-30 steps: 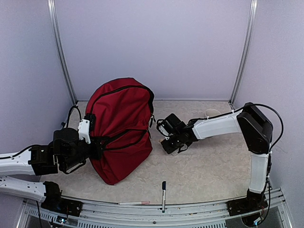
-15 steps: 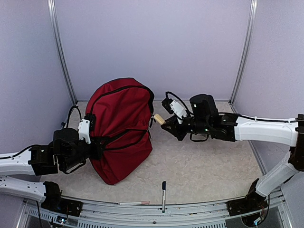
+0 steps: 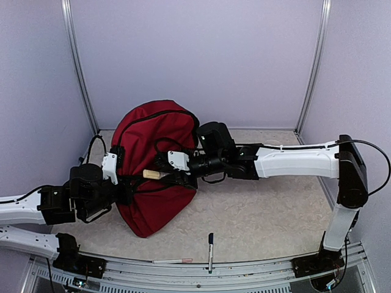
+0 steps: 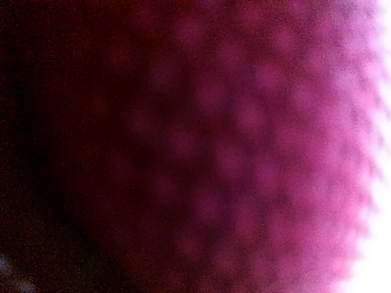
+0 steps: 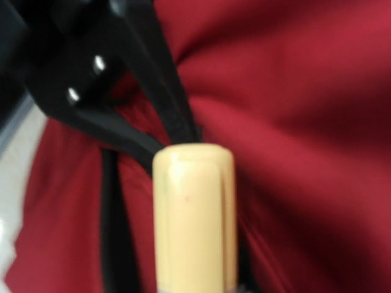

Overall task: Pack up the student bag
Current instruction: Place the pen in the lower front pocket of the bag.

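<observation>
The student bag sat slumped on the table, and its red fabric filled the left wrist view as a blur. The left gripper was pressed into the bag's left side, its jaws buried in fabric and straps, and they were clamped on the bag. The right gripper reached across the bag's front from the right, clamped on a cream cylinder whose free end lay just beside a black strap. A black pen lay well in front of the bag.
</observation>
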Controlling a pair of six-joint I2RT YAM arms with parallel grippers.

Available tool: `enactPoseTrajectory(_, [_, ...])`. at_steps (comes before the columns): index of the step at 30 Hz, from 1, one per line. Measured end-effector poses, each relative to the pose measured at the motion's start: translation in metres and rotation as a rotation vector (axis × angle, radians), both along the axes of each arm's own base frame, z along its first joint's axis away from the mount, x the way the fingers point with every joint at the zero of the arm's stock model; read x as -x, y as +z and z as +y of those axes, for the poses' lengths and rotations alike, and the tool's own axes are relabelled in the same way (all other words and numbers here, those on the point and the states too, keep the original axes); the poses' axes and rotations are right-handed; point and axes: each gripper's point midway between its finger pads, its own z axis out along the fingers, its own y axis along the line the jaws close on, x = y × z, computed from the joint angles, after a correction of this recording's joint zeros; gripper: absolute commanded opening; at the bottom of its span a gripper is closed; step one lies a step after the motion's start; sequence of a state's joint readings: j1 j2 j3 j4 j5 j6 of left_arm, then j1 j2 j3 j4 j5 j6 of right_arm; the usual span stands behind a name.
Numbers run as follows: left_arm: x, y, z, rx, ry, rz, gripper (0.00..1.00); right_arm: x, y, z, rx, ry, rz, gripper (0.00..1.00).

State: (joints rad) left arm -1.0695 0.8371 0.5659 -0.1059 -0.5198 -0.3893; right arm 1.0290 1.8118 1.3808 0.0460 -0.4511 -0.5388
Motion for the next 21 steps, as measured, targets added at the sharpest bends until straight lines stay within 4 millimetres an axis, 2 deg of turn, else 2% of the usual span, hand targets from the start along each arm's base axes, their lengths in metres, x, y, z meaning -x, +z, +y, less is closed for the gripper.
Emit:
enactPoseTrajectory(2, [0.0,0.0,-0.001,-0.004,-0.006,-0.001,0.08,-0.005,-0.012,0.006,0.031,0.016,-0.056,0.0])
enactPoseTrajectory(8, [0.002,-0.001,-0.004,-0.029,-0.037,-0.011,0.08,-0.016,-0.045,0.007,0.12,0.044,-0.211,0.0])
enactPoseTrajectory(15, [0.001,-0.003,-0.004,-0.051,-0.043,-0.016,0.08,-0.03,-0.055,0.008,0.204,0.063,-0.395,0.01])
enactPoseTrajectory(21, [-0.003,-0.005,0.0,-0.064,-0.014,-0.017,0.08,-0.039,-0.059,0.012,0.319,0.073,-0.497,0.12])
